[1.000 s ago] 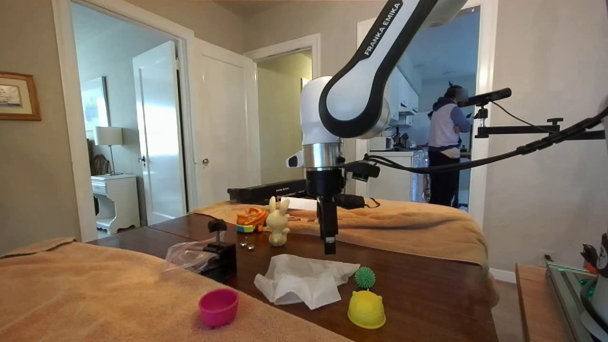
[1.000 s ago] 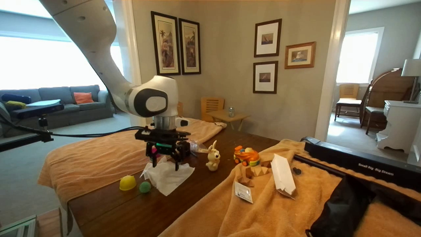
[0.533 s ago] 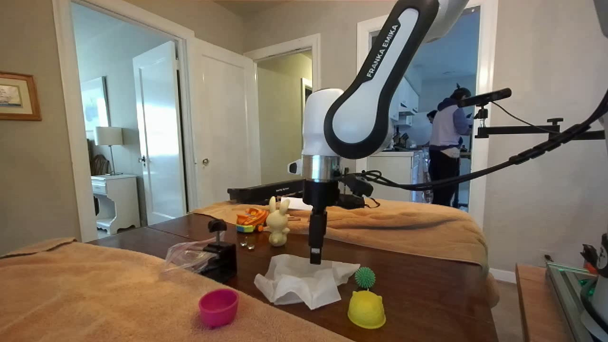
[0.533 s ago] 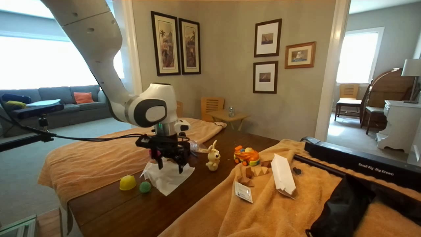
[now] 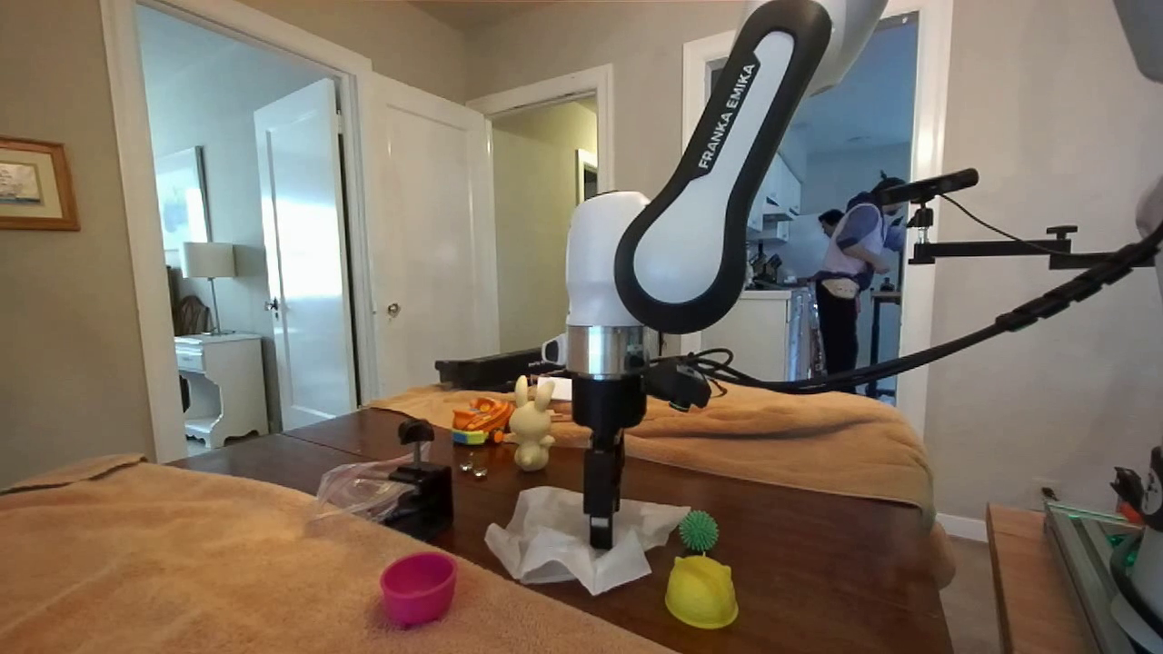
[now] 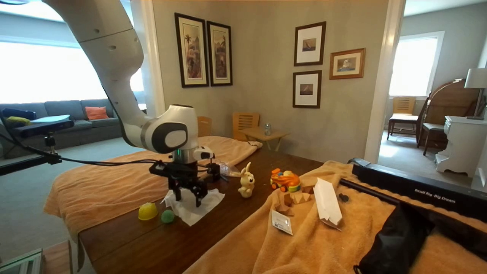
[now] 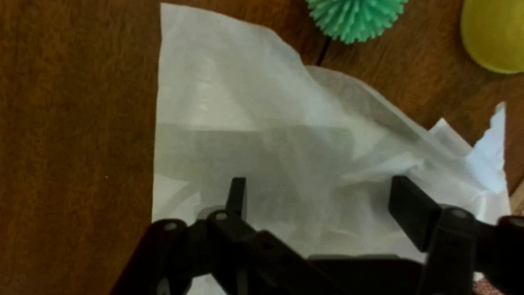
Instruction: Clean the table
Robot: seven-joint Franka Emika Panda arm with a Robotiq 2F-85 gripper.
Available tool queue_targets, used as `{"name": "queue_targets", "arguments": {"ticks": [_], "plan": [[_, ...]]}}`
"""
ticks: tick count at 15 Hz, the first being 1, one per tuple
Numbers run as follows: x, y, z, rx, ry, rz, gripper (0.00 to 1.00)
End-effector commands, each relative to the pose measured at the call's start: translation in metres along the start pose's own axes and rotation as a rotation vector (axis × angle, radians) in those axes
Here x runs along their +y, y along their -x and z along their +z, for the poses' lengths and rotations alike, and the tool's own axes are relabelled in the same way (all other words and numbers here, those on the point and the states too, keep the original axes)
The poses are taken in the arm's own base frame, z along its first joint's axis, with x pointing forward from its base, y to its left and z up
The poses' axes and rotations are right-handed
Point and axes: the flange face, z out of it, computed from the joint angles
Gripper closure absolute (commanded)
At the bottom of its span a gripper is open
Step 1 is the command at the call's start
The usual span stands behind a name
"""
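One table (image 5: 818, 568) bears two towels (image 5: 227, 563) (image 5: 772, 431) along opposite edges. There are two cups (image 5: 418, 590) (image 5: 701, 595), one ball (image 5: 699, 530), one sheet (image 5: 550, 536), one rabbit (image 6: 247, 184), one toy vehicle (image 6: 287, 181), one packet (image 6: 282, 222) and one clamp (image 5: 424, 501).

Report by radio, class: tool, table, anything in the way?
Tool open, low over white sheet, contact unclear. Table not yet clean: sheet, green ball, yellow cup on it. Ball and cup nearby, outside the jaws, likely no obstacle.

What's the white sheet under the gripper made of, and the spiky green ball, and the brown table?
White sheet: probably thin, dull paper; it's creased with a ragged edge, though thin cloth is possible.
Green ball: maybe matte rubber or plastic, covered in stubby spikes.
Table: looks like varnished wood, with brown grain and a soft shine.
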Motion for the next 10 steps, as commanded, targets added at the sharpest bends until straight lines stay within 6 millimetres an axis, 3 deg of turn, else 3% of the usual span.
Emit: {"name": "queue_targets", "arguments": {"ticks": [1, 9, 10], "plan": [[-0.005, -0.007, 0.006, -0.004, 0.022, 0.011, 0.41], [0.017, -0.001, -0.003, 0.007, 0.085, 0.049, 0.98], [0.024, 0.003, -0.003, -0.003, 0.096, 0.058, 0.99]]}}
